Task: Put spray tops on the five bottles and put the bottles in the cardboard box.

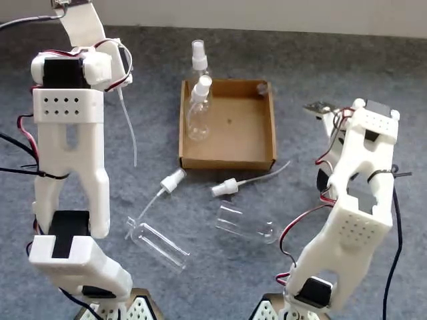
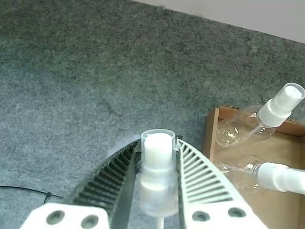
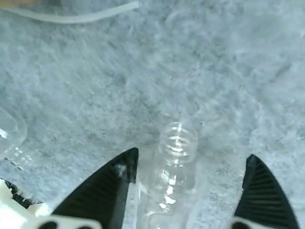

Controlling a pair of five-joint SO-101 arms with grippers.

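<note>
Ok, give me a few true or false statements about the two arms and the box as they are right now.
The left end effector grips a spray top. True.
The right end effector is shut on a bottle. False: it is open, with a finger on either side of an uncapped bottle.
The cardboard box holds nothing. False: two capped bottles lie in it.
Two loose spray tops lie on the table near the box. True.
</note>
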